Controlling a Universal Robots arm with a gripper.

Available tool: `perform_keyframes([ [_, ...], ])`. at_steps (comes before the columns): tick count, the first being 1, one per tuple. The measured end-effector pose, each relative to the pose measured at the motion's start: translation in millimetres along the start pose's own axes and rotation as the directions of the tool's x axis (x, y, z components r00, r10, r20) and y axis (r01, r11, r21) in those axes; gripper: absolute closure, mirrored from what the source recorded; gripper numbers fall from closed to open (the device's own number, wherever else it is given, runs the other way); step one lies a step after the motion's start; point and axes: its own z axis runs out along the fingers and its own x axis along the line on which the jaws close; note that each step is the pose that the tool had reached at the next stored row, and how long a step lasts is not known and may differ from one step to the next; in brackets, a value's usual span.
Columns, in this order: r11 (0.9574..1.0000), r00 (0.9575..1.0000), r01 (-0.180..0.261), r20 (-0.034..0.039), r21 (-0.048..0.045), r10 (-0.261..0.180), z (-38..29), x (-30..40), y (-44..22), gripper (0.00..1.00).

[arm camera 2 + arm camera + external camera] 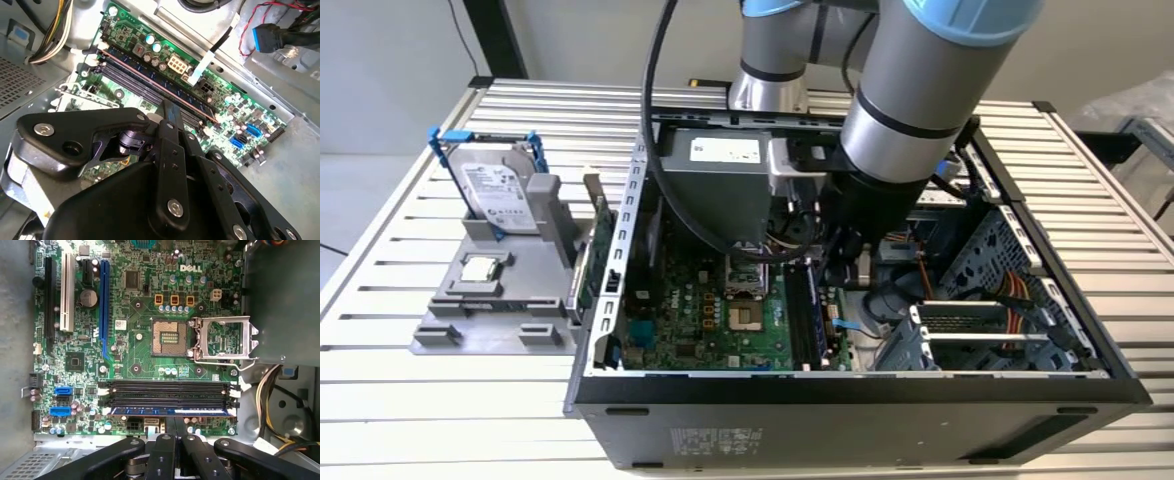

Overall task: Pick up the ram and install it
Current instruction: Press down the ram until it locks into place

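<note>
On the table [440, 400] the open case [854, 420] lies on its side, and your arm [921, 100] reaches down into it over the board [140, 305], on the exterior view's right of the bare socket [169, 336]. In both wrist views the claw [175, 421] [165, 107] has its fingers pressed together into one narrow tip. It pinches nothing. The tip sits on, or just above, the top edge of the ram [170, 410] [150, 81]. The ram stands upright in the slot at the board's edge, the one nearest the claw, and the slots [165, 389] beside it are empty. So I judge the pick-up done and the install in hand: you are at the seating press, with the stick in its slot and the closed tip bearing near its middle. Whether it is fully home I cannot tell, because the white latches [234, 390] at the slot ends are too small to read. What this step calls for, in my view, is a straight push down along the slot with no sideways lean, since a thin stick pressed at one point could rock or bow, and a check that both ends sit level.
</note>
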Motion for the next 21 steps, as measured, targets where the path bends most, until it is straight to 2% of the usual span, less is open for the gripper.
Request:
perform_keyframes([
  [3, 1.0000, 1.0000, 0.000, -0.0001, 0.0000, 0.000, -7.1, -0.3, 0.3, 1.00],
  [12, 1.0000, 1.0000, 0.000, -0.0003, 0.0000, 0.000, -22.3, -1.1, 0.9, 1.00],
  [21, 1.0000, 1.0000, 0.000, -0.0004, 0.0000, 0.000, -42.7, -2.0, 1.7, 1.00],
])
